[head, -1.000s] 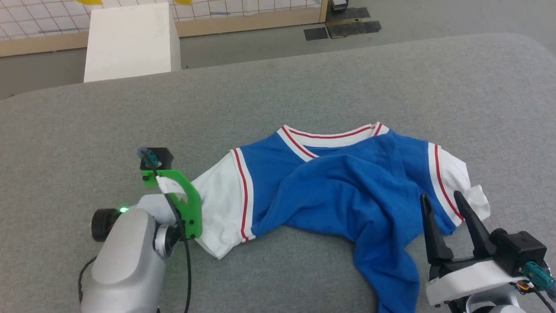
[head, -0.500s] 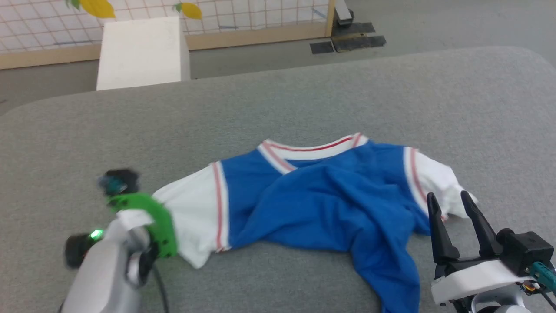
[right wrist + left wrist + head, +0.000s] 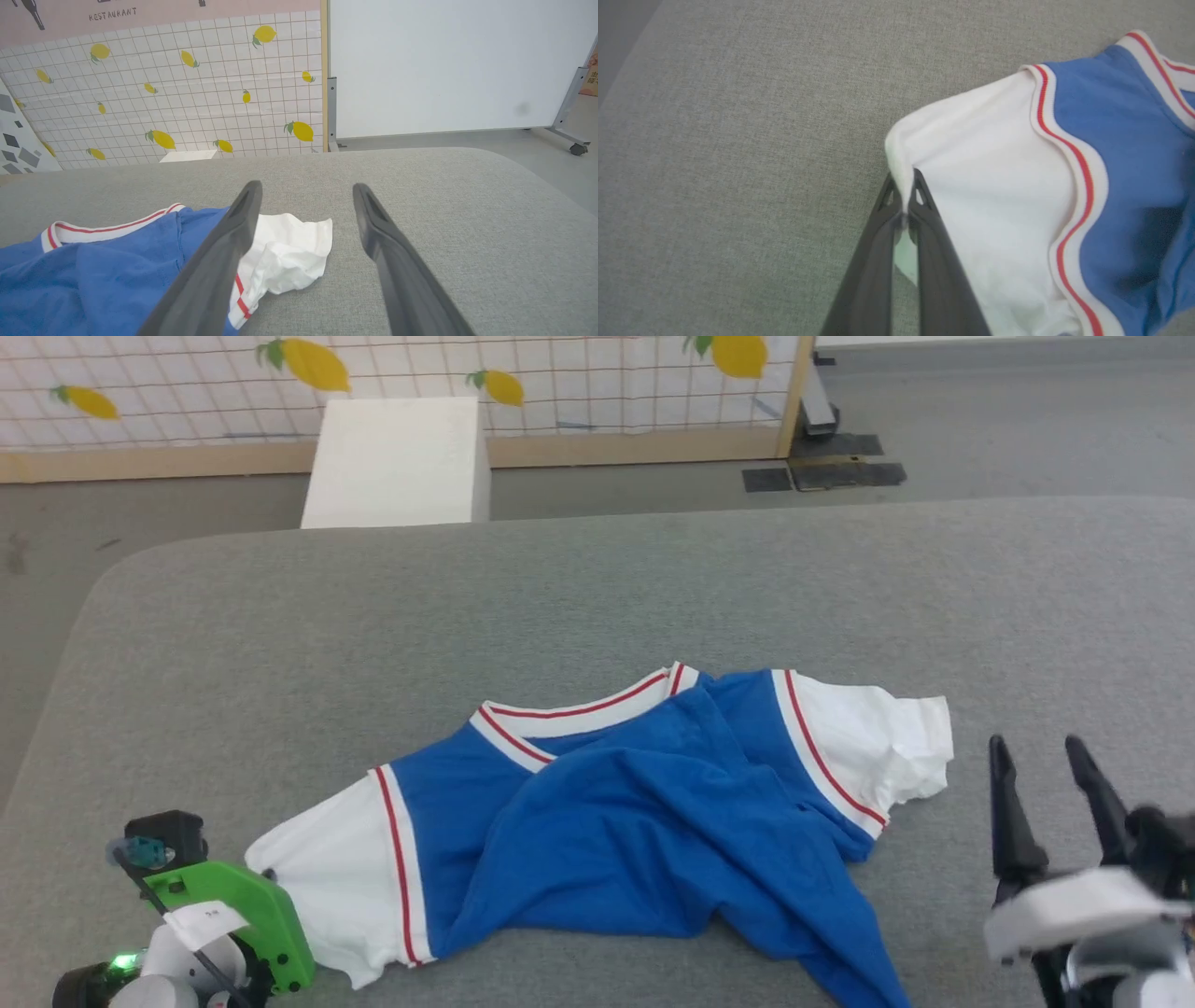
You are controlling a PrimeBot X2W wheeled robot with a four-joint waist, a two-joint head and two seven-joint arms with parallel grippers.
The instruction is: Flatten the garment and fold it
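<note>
garment (image 3: 635, 803) hem cut off below, right pincer (image 3: 1035, 747) base blurred

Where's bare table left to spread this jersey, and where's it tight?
Widest free patch: the grey table between the collar of the garment and the far edge. Also open: right of the white sleeve, around the open right gripper. Tight: the near-left corner, where the left gripper pinches the other sleeve, and the near edge by the trailing blue hem.

A grey cloth-covered table (image 3: 420, 210) spreads under and ahead of the jaws of the right gripper (image 3: 307, 185). Beyond them to the left, 1 white box (image 3: 187, 156) sits before a lemon-printed tiled panel (image 3: 210, 70). Beyond to the right stands a white board (image 3: 444, 65) on a wheeled stand.
</note>
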